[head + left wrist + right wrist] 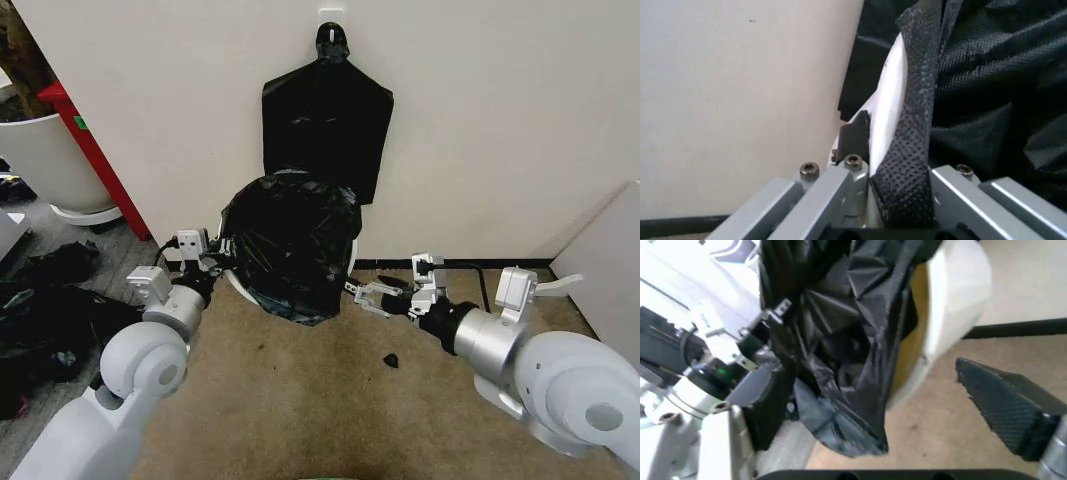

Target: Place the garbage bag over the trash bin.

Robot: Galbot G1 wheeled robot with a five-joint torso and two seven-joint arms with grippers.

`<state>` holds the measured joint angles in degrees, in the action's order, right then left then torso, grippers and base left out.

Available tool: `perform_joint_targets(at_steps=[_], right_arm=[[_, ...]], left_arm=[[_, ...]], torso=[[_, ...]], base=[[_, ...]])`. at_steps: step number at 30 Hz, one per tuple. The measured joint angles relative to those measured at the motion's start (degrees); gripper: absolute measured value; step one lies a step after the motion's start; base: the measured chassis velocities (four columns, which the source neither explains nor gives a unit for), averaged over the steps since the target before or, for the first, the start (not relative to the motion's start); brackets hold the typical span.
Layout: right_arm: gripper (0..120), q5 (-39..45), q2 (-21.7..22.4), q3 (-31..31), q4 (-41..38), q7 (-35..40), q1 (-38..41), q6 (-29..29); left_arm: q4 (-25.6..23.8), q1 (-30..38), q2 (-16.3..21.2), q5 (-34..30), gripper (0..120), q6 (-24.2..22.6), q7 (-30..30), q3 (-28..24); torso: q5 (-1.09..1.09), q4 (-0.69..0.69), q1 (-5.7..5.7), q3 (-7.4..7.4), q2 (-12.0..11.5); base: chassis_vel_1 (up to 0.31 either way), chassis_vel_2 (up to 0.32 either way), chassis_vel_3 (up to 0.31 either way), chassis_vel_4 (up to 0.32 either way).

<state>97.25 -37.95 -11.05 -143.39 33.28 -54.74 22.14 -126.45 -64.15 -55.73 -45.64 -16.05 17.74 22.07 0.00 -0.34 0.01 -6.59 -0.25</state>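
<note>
**Left gripper clamped at the bin's rim, right gripper open beside it**

Left gripper (215, 262) is closed on the trash bin (240, 290) at its left rim, one textured finger (907, 150) pressed against the white rim beside the plastic. Held tipped above the carpet (300, 400) in front of the wall (500, 120), the bin is draped in the garbage bag (290, 250). Its jaws spread wide and holding nothing, the right gripper (375, 296) sits just beside the bag's lower right edge.
</note>
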Motion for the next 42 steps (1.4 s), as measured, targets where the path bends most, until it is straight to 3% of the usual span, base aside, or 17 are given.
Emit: perform_joint_targets(at_steps=[8,30,42], right_arm=[[80,-2.52,-2.07,4.3,0.47,1.01,2.88,-1.16],[0,-3.92,-0.82,2.97,1.26,1.09,-0.01,-1.67],[0,-3.71,-0.17,2.06,0.98,0.92,-1.29,-2.27]], left_arm=[[-0.07,-0.2,-0.29,0.12,1,0.3,-0.09,-0.78],[-0.74,-0.46,-0.26,0.1,1,0.3,-1.39,-0.57],[-0.66,-0.6,-0.76,-0.87,1,0.41,-1.97,-0.33]], torso=[[0.0,0.0,0.0,0.0,0.0],[0.0,0.0,0.0,0.0,0.0],[0.0,0.0,0.0,0.0,0.0]], base=[[0.0,0.0,0.0,0.0],[0.0,0.0,0.0,0.0],[0.0,0.0,0.0,0.0]])
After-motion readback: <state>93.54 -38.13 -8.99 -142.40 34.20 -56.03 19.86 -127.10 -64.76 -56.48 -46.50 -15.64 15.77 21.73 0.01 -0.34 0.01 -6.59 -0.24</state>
